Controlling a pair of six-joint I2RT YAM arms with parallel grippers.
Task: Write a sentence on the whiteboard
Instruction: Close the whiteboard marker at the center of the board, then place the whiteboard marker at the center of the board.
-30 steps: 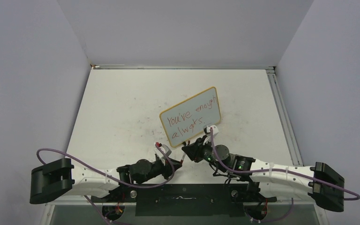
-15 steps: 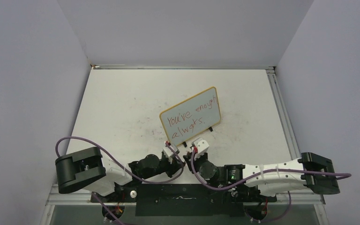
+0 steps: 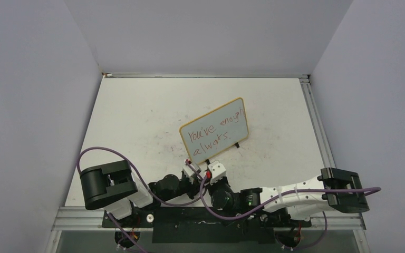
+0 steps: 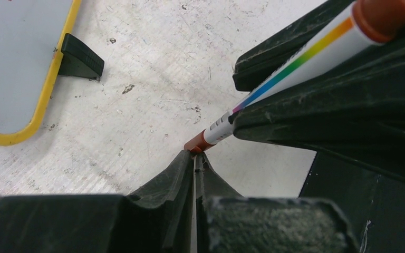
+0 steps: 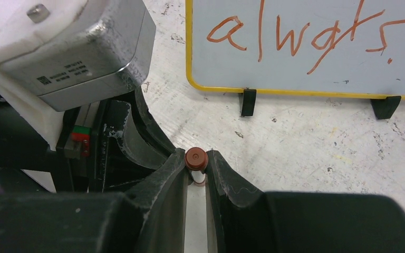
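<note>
Nearest me, my right gripper [image 5: 195, 161] pinches the marker [image 4: 295, 63] by its barrel. My left gripper [image 4: 195, 157] has its fingers pressed together, tips touching the marker's red end; I cannot tell whether they nip it. Beyond, apart from both, the whiteboard [image 5: 274, 80] stands propped on the table [image 5: 306, 137], the sentence [image 3: 212, 133] across it in two red lines, closed by a full stop. I judge the writing done; only putting the marker away seems left.
</note>
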